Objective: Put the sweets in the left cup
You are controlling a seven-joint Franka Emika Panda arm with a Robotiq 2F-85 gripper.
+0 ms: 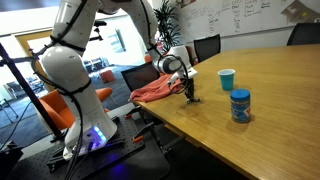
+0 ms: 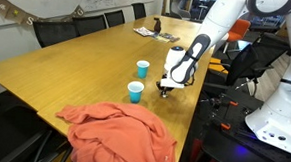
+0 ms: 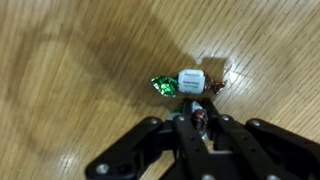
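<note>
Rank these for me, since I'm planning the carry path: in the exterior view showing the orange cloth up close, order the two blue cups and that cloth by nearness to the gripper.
1. Nearer blue cup, just beside the gripper.
2. Farther blue cup, behind it on the table.
3. Orange cloth, at the table's near edge.

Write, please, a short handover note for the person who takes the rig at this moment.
Claw: low over the table, tips close together with something small and dark between them. A grasp is likely.
Sweets: one between the claw's tips, one on the wood just ahead of the claw, outside any cup.
Blue cup: upright, apart from the claw, with the blue-lidded jar near it.
Done: approach, closing on one sweet.
Left: carry the sweet between the tips to the cup, release, then do the other.
</note>
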